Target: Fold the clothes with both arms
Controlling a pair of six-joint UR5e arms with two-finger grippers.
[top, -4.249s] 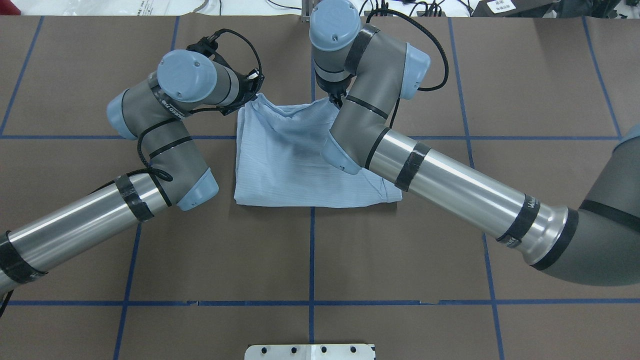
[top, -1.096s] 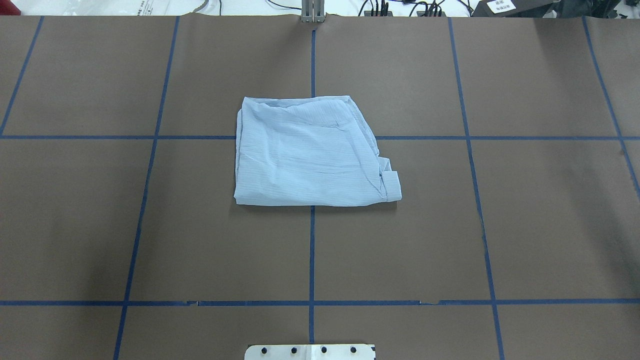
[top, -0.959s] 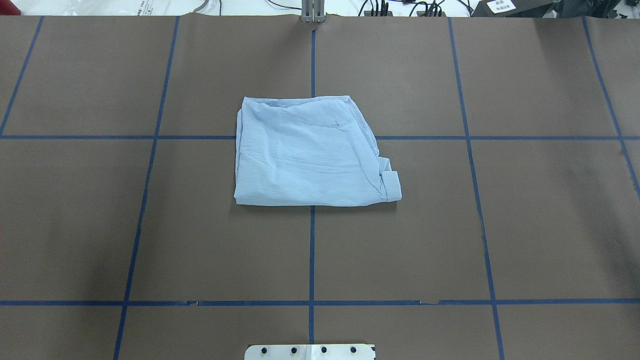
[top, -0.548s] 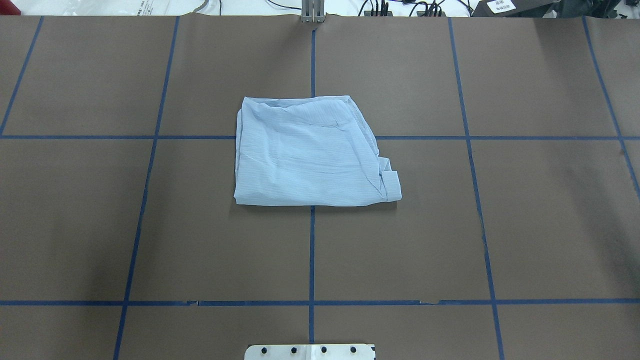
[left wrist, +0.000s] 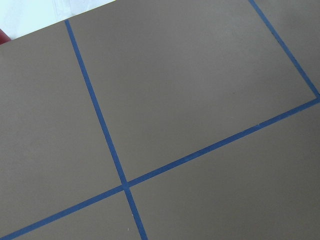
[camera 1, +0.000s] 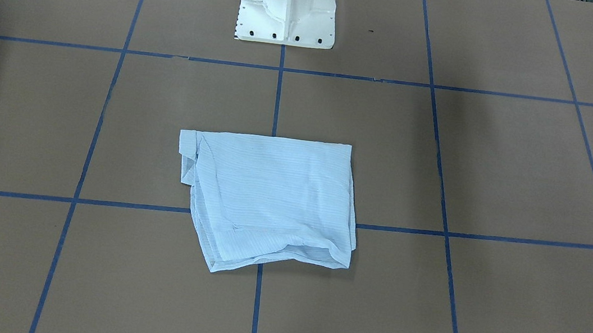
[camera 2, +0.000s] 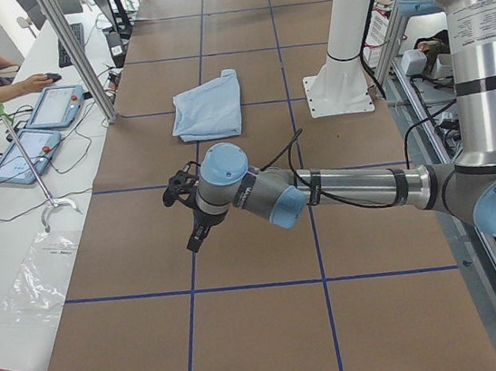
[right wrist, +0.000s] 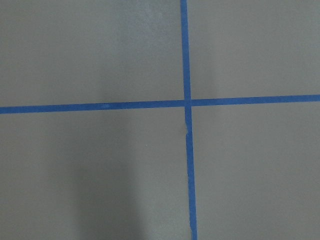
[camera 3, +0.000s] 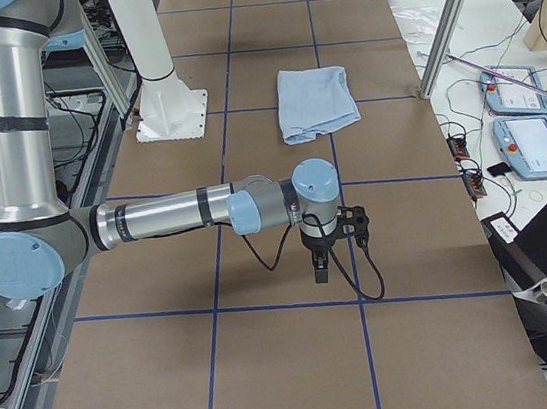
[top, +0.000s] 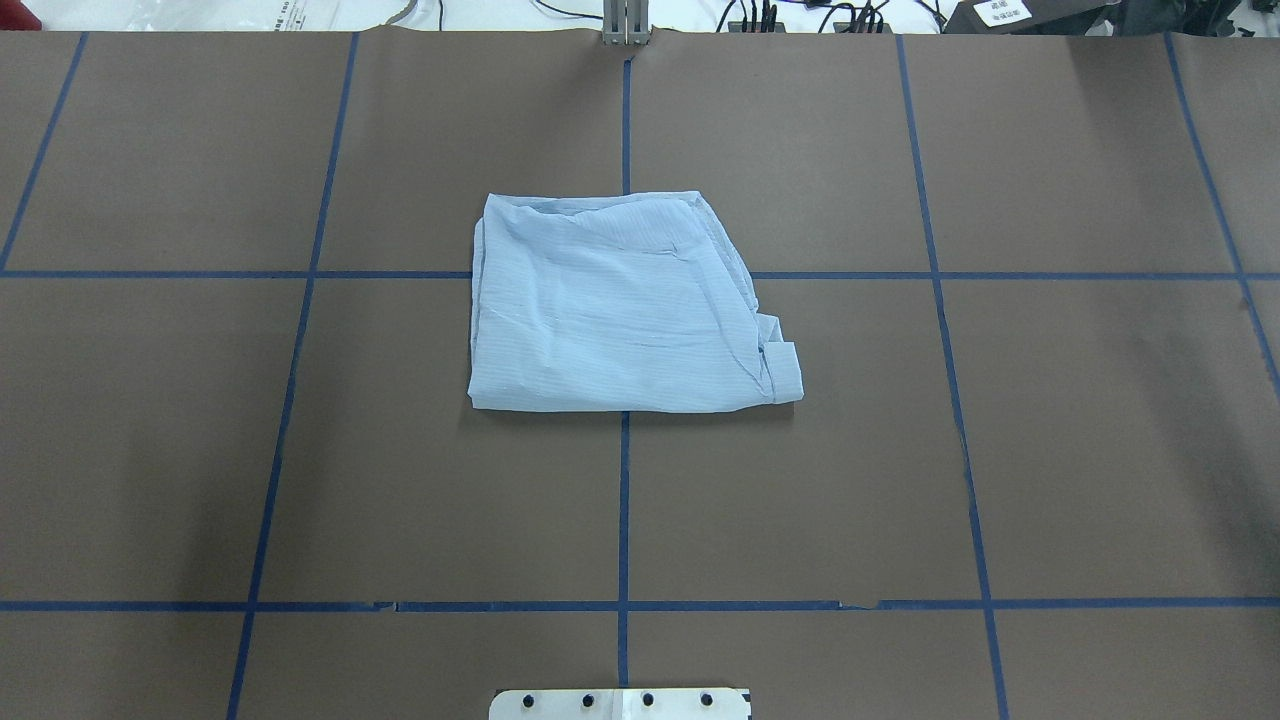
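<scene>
Shirt [top: 620, 305] sits folded on table [top: 300, 450]. My left gripper [camera 2: 195, 238] and right gripper [camera 3: 320, 269] hang well apart from it. Jaw state: can't tell.

The left claw [camera 2: 193, 240] and the right claw [camera 3: 321, 271] no longer grip the far corners of the shirt [top: 615, 315]. Both now hang toward opposite ends of the counter [top: 300, 450]. The shirt's far edge, lifted before, lies flat, and a cuff [top: 783, 368] shows at its right side.
</scene>
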